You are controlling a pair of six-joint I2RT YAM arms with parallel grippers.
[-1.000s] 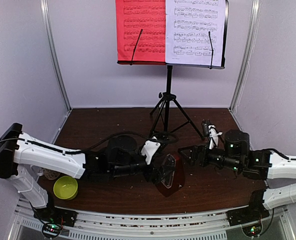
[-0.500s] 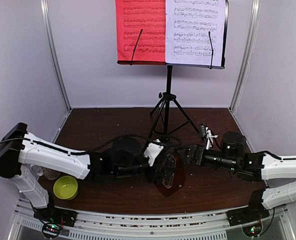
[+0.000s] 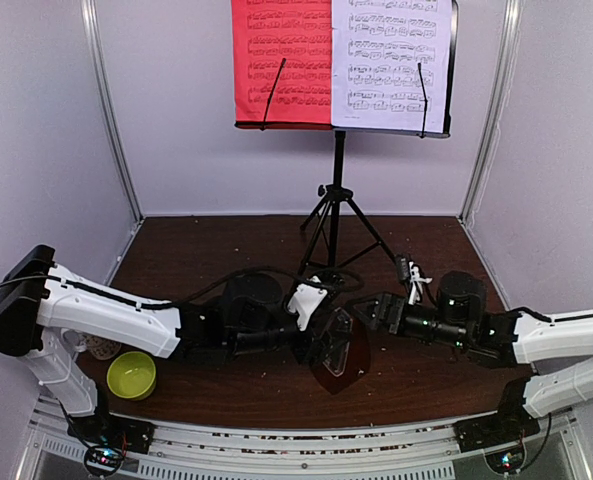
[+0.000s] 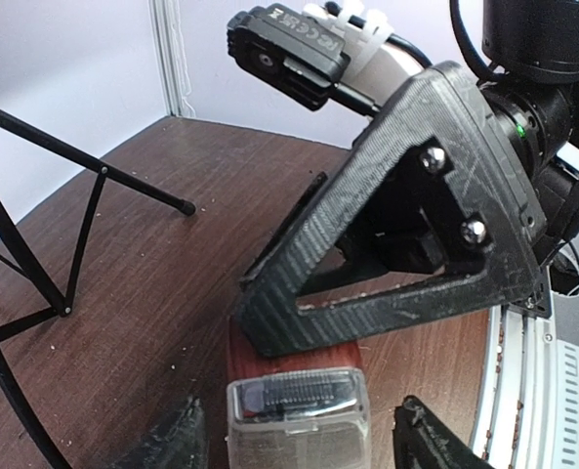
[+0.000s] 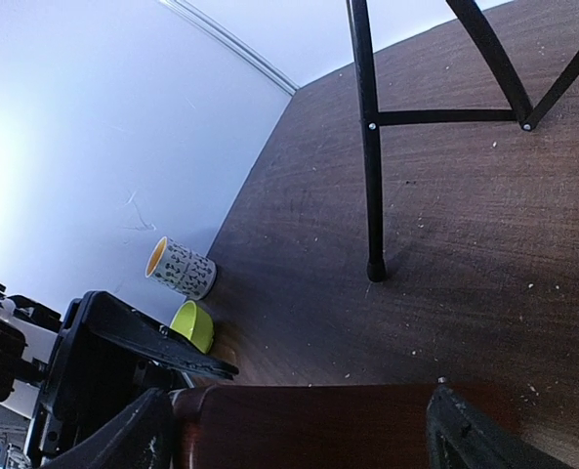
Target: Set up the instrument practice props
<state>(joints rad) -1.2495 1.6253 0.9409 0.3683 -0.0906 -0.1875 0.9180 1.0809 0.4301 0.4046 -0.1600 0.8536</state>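
Observation:
The black music stand (image 3: 338,170) stands at the back with the red sheet (image 3: 281,60) and the white sheet (image 3: 388,60) on its desk. The dark-wood metronome (image 3: 338,350) stands upright at the front middle of the table. My left gripper (image 3: 324,338) is open around its clear cover (image 4: 297,410), with a gap on each side. My right gripper (image 3: 372,312) is open, its jaws wide on either side of the wooden top (image 5: 309,420). One right finger (image 4: 396,225) lies across the metronome's top end.
The yellow-green bowl (image 3: 132,374) sits front left, and the patterned mug (image 5: 180,268) lies beside it by the left wall. The stand's tripod legs (image 5: 367,147) spread over the table just behind both grippers. A black cable loops near the legs.
My right gripper has moved left and closed in on the metronome's top. My left arm has shifted slightly right. The metronome has stayed about where it was.

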